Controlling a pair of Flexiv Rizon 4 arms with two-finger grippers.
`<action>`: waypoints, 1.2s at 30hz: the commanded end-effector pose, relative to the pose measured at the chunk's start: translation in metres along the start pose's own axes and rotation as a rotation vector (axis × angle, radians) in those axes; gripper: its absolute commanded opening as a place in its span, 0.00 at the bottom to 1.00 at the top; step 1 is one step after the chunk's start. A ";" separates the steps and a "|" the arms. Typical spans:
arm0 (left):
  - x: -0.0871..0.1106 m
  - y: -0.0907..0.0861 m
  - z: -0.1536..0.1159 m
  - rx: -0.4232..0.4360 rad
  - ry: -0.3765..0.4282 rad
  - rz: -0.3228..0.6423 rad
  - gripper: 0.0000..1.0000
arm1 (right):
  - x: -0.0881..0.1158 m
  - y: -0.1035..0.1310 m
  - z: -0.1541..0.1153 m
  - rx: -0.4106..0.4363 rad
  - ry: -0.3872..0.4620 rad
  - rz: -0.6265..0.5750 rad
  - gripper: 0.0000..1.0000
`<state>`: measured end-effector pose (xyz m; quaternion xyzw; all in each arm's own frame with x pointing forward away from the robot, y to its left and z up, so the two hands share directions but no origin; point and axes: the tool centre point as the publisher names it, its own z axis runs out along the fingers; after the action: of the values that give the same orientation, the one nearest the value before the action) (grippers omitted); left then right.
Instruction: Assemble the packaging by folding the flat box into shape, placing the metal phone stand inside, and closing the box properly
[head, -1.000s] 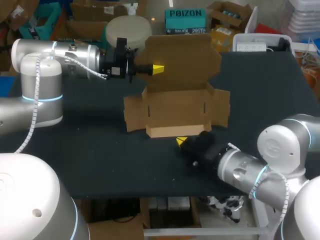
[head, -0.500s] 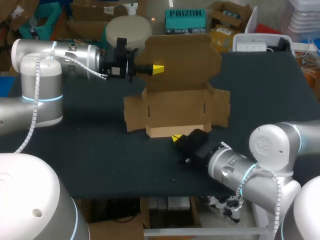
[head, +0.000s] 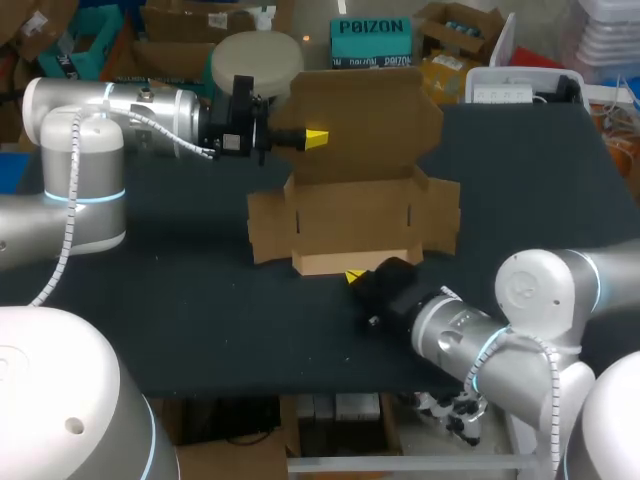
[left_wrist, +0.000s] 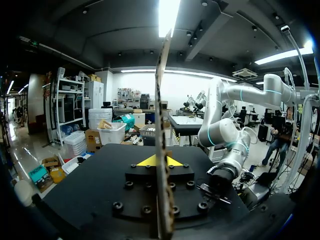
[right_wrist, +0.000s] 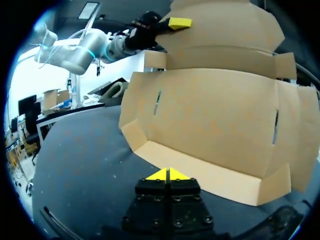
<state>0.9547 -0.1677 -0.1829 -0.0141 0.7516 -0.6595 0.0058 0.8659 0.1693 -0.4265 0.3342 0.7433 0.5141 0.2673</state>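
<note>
A brown cardboard box (head: 355, 215) sits half folded in the middle of the black table, its side flaps spread out. Its lid (head: 365, 115) stands upright, and my left gripper (head: 313, 138) is shut on the lid's left edge. In the left wrist view that cardboard edge (left_wrist: 161, 125) runs upright between the yellow tips of the left gripper (left_wrist: 160, 161). My right gripper (head: 352, 276) lies low at the box's front wall (head: 350, 262), shut with nothing in it. In the right wrist view the right gripper (right_wrist: 169, 175) has its tips together just short of the front wall (right_wrist: 210, 176). No phone stand shows.
A white bin (head: 510, 85) stands at the table's back right corner. A round beige object (head: 255, 55) lies behind my left arm. Bare black tabletop (head: 180, 300) stretches to the left and in front of the box.
My right arm has slid left and a little closer to the box's front wall. The left arm and the lid have not moved.
</note>
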 end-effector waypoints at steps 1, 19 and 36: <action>0.000 0.001 -0.001 -0.001 0.002 0.000 0.00 | 0.002 -0.002 0.001 -0.004 -0.005 -0.001 0.00; 0.000 0.001 -0.001 -0.001 0.002 0.000 0.00 | 0.002 -0.002 0.001 -0.004 -0.005 -0.001 0.00; 0.000 0.001 -0.001 -0.001 0.002 0.000 0.00 | -0.021 0.010 0.001 -0.019 -0.027 0.072 0.00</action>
<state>0.9546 -0.1676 -0.1828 -0.0141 0.7516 -0.6594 0.0058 0.8753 0.1548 -0.4135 0.3650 0.7215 0.5243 0.2671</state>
